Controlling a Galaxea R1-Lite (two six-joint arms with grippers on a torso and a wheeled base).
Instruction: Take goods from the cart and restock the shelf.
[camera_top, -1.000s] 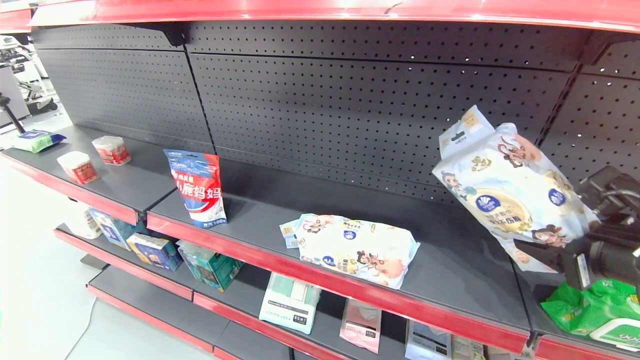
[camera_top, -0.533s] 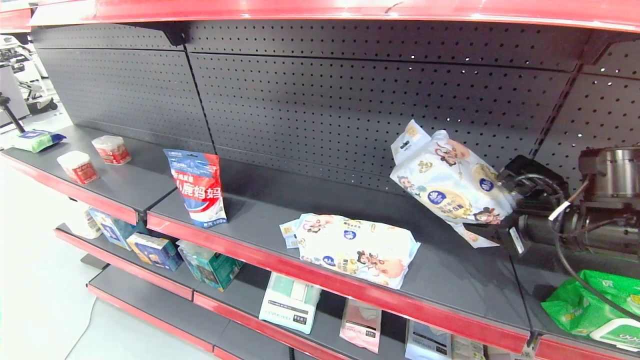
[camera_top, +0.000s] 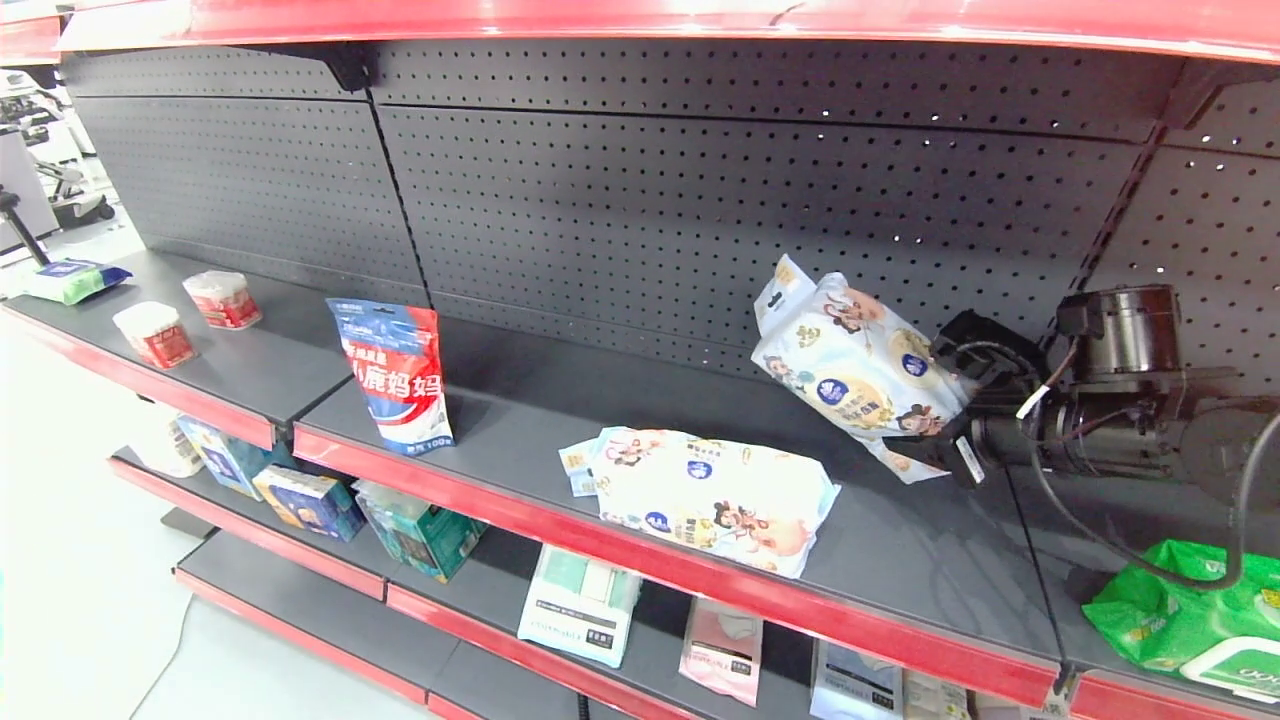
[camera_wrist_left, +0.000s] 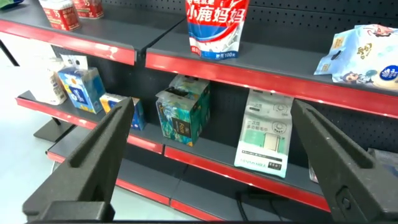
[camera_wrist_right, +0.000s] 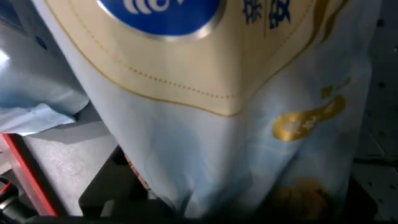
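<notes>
Black shelf (camera_top: 540, 395) with a red front edge, backed by a dark pegboard (camera_top: 640, 200). Broadest on it, a flat pack (camera_top: 715, 495), lying at the front edge right of the middle, one corner just over the red strip. Behind that, toward the rear right, a held pack (camera_top: 850, 370) of the same cartoon print, tilted, its top tab leaning close to the pegboard. Pinched at its lower end by the right gripper (camera_top: 945, 400), coming in from the right. Cannot tell whether touching the shelf.

Left gripper (camera_wrist_left: 211, 109) low, before the tiers below, fingers spread wide apart.

At the far right front edge, a green pack (camera_top: 1170, 600), lying flat. Near the left front corner, a red and blue pouch (camera_top: 393, 375), upright. On the tier below, a green box (camera_wrist_left: 182, 106) and a white box (camera_wrist_left: 266, 130), near the front edge. On the next bay to the left, two tubs (camera_top: 150, 335), near each other, one by the front edge.
</notes>
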